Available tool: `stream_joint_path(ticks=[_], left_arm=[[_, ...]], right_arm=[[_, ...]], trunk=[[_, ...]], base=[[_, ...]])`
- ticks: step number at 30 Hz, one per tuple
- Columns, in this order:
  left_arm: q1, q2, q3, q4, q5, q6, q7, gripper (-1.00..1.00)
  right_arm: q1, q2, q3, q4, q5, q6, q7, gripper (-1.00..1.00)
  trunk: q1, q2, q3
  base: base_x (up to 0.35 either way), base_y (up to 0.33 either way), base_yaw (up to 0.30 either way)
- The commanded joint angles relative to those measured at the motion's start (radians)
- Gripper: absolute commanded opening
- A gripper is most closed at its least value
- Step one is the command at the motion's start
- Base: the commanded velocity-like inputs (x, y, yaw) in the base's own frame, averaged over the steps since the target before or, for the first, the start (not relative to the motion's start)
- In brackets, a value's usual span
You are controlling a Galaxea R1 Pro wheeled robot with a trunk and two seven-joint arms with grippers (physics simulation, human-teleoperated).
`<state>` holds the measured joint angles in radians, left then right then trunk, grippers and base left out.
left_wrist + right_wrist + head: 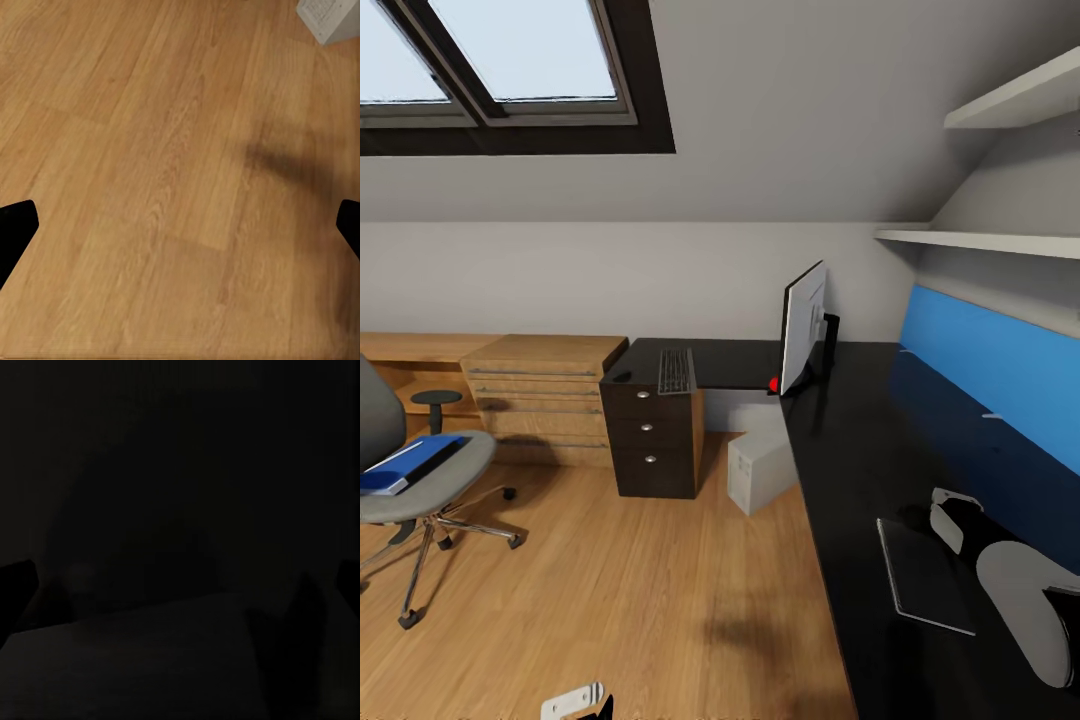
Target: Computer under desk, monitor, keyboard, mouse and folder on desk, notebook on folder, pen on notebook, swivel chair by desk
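Note:
The black-topped desk [860,470] carries the monitor [803,330] at its corner, with the keyboard [675,370] and the small black mouse [622,376] on the drawer-unit wing. The computer [760,470] stands on the floor under the desk. The swivel chair [420,480] at the left holds the blue folder [410,462]. The dark notebook [925,575] lies flat on the near desk, right beside my right arm [1015,595]. A thin pale mark shows near the blue panel. My right gripper [180,585] is open over the notebook [150,660]. My left gripper [180,225] hangs open above the floor.
Light oak drawers [540,395] and a low oak bench stand against the far wall, with the swivel chair's black armrest [436,400] in front. White shelves [980,238] jut out above the desk. Plank floor [610,590] stretches between chair and desk; a corner of the computer [330,19] is beyond my left fingers.

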<state>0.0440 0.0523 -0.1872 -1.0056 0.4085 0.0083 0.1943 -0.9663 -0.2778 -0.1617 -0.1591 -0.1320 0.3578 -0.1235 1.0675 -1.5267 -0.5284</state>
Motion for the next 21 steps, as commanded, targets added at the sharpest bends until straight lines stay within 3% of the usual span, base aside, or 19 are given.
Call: stream_joint_path(ticks=[1, 7, 21], left_arm=[[0.0, 0.001, -0.005, -0.002, 0.009, 0.001, 0.008, 1.0], [0.0, 0.001, -0.005, -0.002, 0.009, 0.001, 0.008, 1.0], [0.001, 0.001, -0.005, -0.002, 0.009, 0.001, 0.008, 1.0]], right_arm=[[0.0, 0.0, -0.001, -0.002, -0.011, 0.004, -0.005, 1.0], [0.0, 0.0, -0.001, -0.002, -0.011, 0.004, -0.005, 1.0], [0.0, 0.0, -0.002, -0.003, -0.011, 0.003, -0.002, 1.0]], trunk=[[0.0, -0.001, -0.001], [0.0, -0.001, -0.001], [0.0, -0.001, -0.001]], base=[[-0.159, 0.0, 0.0], [-0.222, 0.0, 0.0], [-0.043, 0.0, 0.0]])
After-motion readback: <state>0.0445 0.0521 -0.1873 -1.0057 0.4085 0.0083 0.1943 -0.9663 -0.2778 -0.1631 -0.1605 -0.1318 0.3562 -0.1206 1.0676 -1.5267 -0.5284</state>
